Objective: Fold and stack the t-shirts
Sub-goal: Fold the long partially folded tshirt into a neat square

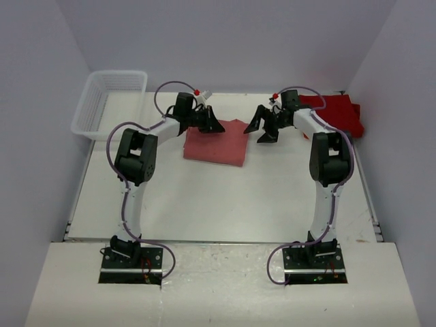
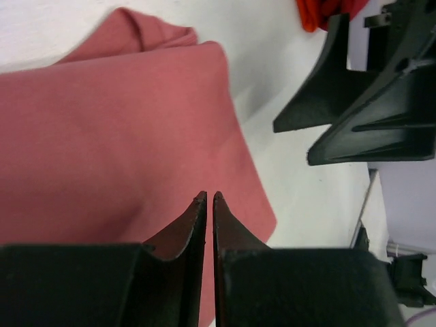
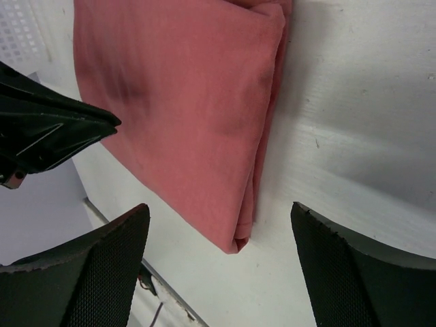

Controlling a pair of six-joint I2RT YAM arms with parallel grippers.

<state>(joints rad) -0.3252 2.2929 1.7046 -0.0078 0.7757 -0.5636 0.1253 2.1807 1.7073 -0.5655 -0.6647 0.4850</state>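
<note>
A faded salmon-red t-shirt (image 1: 215, 144) lies folded into a flat rectangle at the back middle of the table. My left gripper (image 1: 215, 125) hovers over its far left part. In the left wrist view this gripper (image 2: 209, 195) is shut, with no cloth showing between its tips, and the salmon shirt (image 2: 116, 136) spreads beneath it. My right gripper (image 1: 264, 129) stands open just off the shirt's right edge. In the right wrist view its fingers (image 3: 218, 208) straddle the shirt's folded corner (image 3: 238, 238) without touching it. Brighter red folded t-shirts (image 1: 337, 112) sit at the back right.
A white mesh basket (image 1: 109, 102) stands at the back left corner. The right gripper's black fingers (image 2: 354, 102) show close by in the left wrist view, and the left gripper (image 3: 54, 129) shows in the right wrist view. Grey walls enclose the table.
</note>
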